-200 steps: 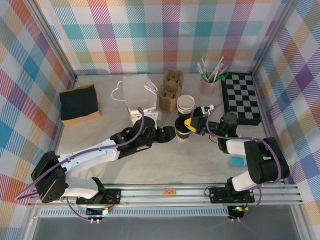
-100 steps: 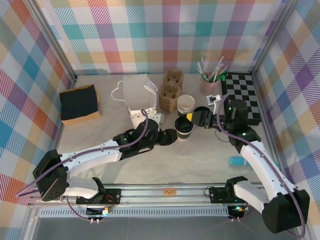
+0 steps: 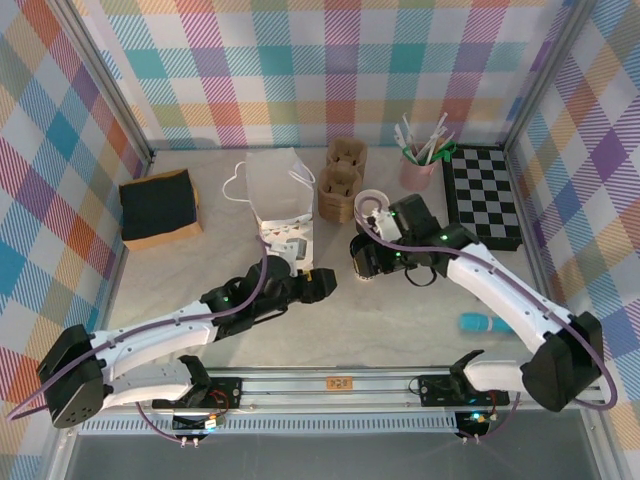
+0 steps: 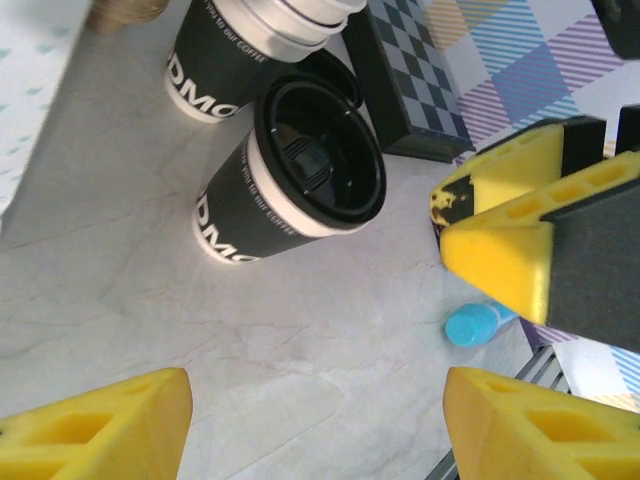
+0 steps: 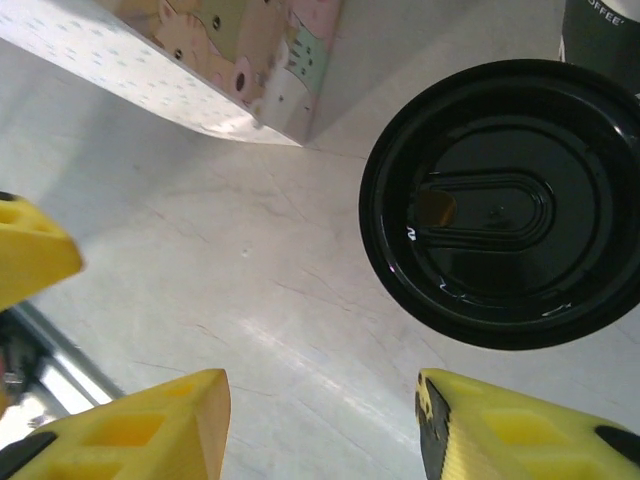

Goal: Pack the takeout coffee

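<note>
Right end effector (image 5: 320, 425) moved above takeout coffee (image 5: 500, 205); upright, lid up.

The takeout coffee (image 4: 285, 175) reads partly "DMO" and "COFFEE".

The right pincer (image 5: 320, 415) has swung above the takeout coffee (image 5: 500, 200), while the left pincer (image 4: 315, 425) drew back from it.

A pale marbled table (image 3: 390, 325) is recorded. On it are found a lidded coffee cup (image 4: 300, 170), a stack of cups (image 4: 215, 55) just beside it, a white paper bag (image 3: 275, 185), cardboard carriers (image 3: 340, 182), a pink straw holder (image 3: 415, 172), a checkerboard (image 3: 480, 195), a black pad (image 3: 155, 205) at the left, and a small blue object (image 3: 474, 322) at the right.
</note>
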Motion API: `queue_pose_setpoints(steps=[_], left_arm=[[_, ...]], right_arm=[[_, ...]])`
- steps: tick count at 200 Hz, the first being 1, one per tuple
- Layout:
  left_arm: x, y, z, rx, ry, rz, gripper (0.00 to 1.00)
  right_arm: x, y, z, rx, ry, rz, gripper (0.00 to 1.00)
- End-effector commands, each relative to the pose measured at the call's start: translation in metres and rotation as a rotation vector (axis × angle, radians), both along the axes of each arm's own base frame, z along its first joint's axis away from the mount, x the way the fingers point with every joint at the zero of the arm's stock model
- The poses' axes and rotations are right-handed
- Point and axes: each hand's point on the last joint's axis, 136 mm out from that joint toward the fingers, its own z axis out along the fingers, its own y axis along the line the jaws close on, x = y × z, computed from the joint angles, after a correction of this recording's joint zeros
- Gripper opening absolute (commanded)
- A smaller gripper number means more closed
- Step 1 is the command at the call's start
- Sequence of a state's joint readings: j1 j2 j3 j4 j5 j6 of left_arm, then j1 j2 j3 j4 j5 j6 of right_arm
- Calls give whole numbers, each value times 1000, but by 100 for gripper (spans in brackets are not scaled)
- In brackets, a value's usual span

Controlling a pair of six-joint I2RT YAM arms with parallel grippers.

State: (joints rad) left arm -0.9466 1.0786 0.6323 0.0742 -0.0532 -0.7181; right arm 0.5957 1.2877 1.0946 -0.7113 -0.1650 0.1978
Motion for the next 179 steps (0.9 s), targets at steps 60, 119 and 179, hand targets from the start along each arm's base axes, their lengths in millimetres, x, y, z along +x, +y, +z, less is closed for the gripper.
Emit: queue_pose_setpoints(steps=[60, 119, 179], left_arm=[[-6, 31, 0, 9, -8, 73, 67], [-10, 44, 2, 8, -19, 97, 67], [-12, 49, 3, 2, -22, 106, 67]], right_arm=[[22, 4, -14, -365, -114, 38, 54], [37, 17, -23, -458, -138, 42, 56], [44, 22, -32, -524, -155, 33, 51]])
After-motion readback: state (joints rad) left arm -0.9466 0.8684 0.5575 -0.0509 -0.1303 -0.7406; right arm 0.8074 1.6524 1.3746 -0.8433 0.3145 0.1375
